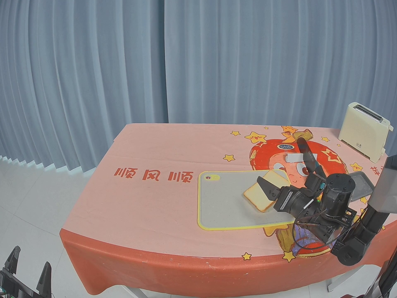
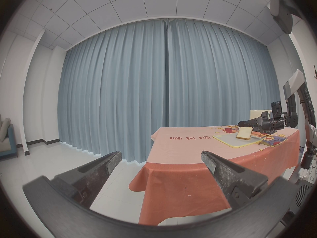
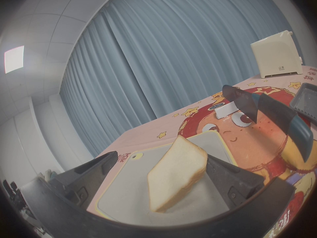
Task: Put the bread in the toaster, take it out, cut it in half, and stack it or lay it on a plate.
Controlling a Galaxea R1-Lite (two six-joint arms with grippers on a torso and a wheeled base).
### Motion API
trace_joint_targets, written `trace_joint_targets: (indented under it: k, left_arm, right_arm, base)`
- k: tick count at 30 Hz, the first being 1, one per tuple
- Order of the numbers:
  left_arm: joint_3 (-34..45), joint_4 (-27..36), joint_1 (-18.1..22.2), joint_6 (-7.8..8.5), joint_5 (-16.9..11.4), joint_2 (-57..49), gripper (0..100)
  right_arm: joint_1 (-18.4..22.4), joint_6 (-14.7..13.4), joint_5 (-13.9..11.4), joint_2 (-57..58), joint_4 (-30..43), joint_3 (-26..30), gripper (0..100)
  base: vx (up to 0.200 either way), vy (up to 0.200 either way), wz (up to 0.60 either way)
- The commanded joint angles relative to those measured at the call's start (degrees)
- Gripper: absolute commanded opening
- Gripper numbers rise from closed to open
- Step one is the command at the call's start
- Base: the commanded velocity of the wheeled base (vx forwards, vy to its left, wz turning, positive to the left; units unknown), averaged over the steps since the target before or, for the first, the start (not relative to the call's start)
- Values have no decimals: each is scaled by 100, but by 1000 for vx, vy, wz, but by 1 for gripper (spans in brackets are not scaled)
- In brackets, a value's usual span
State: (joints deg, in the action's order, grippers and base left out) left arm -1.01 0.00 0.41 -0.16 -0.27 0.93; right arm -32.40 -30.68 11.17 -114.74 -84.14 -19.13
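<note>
Over the grey cutting board [image 1: 221, 205], I had the right gripper [image 1: 265, 188] low, with its jaws apart. The bread [image 3: 176, 174] stood tilted between them, leaning on one finger [image 3: 231, 177] and clear of the other. Its lower edge looked to be on the board, but I couldn't be sure. Just beyond the board, the dark knife [image 1: 311, 159] lay on the pink tablecloth [image 1: 157, 212], with a dark tray [image 1: 363, 183] near it. The cream toaster [image 1: 364, 131] sat at the far right corner. My left gripper [image 2: 161, 156] hung well off the table, a little above the height of its top, with its fingers spread wide and nothing in them.
</note>
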Motion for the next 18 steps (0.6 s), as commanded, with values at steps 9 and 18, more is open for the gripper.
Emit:
trace_joint_targets:
  k: [9, 18]
  left_arm:
    - [101, 0, 2, -2, 0, -93, 100]
    - [101, 0, 2, -2, 0, -93, 100]
  right_arm:
    - [-284, 1267, -18, 136, 1435, -267, 100]
    - [-231, 1293, -27, 619, 2437, -979, 100]
  base:
    - [0, 0, 0]
    - [0, 0, 0]
